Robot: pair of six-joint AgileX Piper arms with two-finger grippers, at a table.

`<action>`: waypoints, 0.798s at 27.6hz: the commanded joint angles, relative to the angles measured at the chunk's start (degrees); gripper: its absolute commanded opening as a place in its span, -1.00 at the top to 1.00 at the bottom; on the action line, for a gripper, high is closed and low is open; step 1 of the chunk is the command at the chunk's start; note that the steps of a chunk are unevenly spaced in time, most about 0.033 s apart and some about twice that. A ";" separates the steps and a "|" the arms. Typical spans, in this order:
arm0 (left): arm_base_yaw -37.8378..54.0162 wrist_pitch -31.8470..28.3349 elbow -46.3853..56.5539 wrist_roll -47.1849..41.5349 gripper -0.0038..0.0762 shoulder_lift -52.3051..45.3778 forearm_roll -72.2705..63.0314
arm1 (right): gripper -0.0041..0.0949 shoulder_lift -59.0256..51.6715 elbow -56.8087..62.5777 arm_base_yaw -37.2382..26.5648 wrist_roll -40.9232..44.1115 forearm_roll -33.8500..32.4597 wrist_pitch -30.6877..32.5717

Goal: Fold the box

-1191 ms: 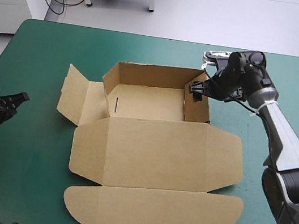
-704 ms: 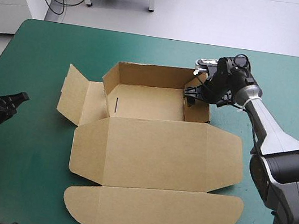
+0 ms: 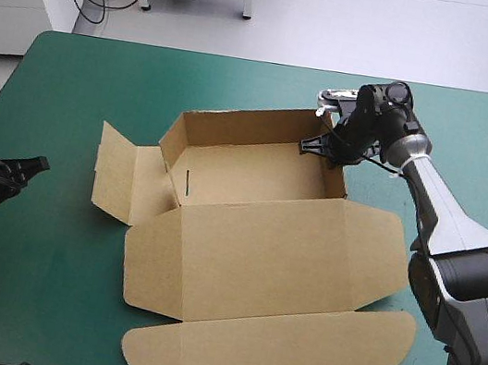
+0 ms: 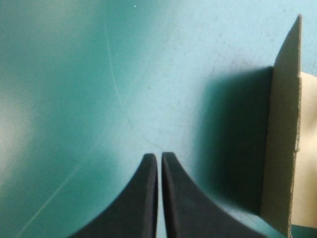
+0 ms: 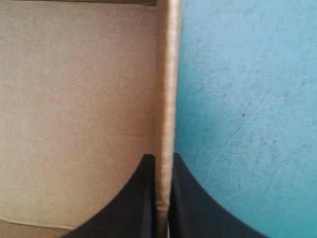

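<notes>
Right arm (image 3: pixel 447 226) comes in from the near right. It is stretched long up the right side of the bench (image 3: pixel 83 81), with the wrist bent leftward over the far right corner of the box (image 3: pixel 261 251). The right end effector (image 3: pixel 323 145) sits right on that corner. Its wrist view shows the two black fingers (image 5: pixel 141 198) all but together, clamped on the top edge of a raised wall (image 5: pixel 167 74). Brown board is on one side of it, teal-green cover on the other.

The left arm barely shows. The left end effector (image 3: pixel 39 165) is low at the bench's left edge, pointing right toward the box. Its fingers (image 4: pixel 148 198) are pressed together with nothing between them.

The box sits mid-bench, turned a little askew. The walled tray (image 3: pixel 246 169) is on the far side. The lid (image 3: pixel 276 356) lies flat toward the near edge, its rounded tongue ending close to that edge. A side flap (image 3: pixel 117 171) spreads out to the left with its outer part lifted, and it throws a shadow on the cover ahead of the left end effector.

There is a bare stretch of cover between that flap and the left end effector. A broad open strip runs along the far side, and more open cover lies at the near left. On the right, the arm itself fills the lane beside the lid.
</notes>
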 commanded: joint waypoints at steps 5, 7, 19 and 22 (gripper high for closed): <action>-0.40 -2.01 -1.53 3.07 0.88 -1.31 -0.01 | 0.92 -21.20 -4.30 -1.30 -0.36 -0.97 -1.20; -0.40 -2.01 -1.53 3.07 0.88 -1.31 0.71 | 0.92 -25.06 -4.20 -1.35 -0.36 -0.73 -1.20; -0.40 -0.12 -1.53 3.07 0.88 -0.27 -0.82 | 0.92 -36.65 -4.07 -1.35 -0.21 1.88 -1.20; -0.40 -0.12 -1.53 3.07 0.87 0.32 -2.05 | 0.92 -36.74 -3.00 -1.35 -1.40 5.28 -1.20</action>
